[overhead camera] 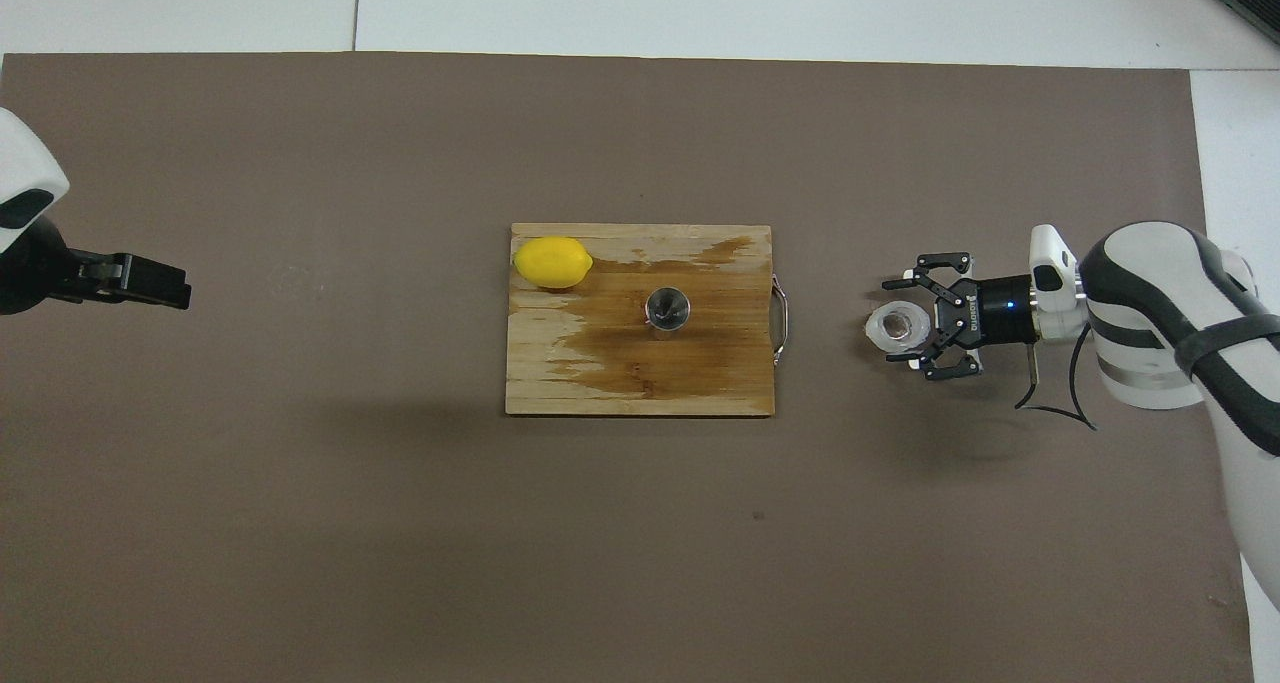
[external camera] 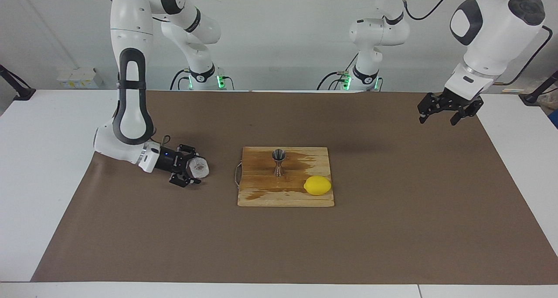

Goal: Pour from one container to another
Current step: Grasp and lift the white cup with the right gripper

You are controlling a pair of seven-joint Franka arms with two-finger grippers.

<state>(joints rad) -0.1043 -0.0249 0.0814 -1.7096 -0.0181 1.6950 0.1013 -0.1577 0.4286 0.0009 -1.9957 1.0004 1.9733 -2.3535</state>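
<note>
The small clear cup (external camera: 200,168) (overhead camera: 898,327) stands on the brown mat toward the right arm's end of the table. My right gripper (external camera: 194,167) (overhead camera: 893,321) lies low and slanted down at the cup. It is open, with one finger on each side of the cup, and I see no firm squeeze. The steel hourglass jigger (external camera: 278,160) (overhead camera: 667,308) stands upright on the wooden board (external camera: 261,193) (overhead camera: 560,383). My left gripper (external camera: 437,120) (overhead camera: 165,283) hangs open and empty, raised over the mat's edge at the left arm's end.
A yellow lemon (external camera: 317,185) (overhead camera: 552,262) lies on the board's corner, farther from the robots than the jigger. The board has a dark wet stain and a wire handle (overhead camera: 783,318) facing the cup. The brown mat (external camera: 392,228) covers most of the white table.
</note>
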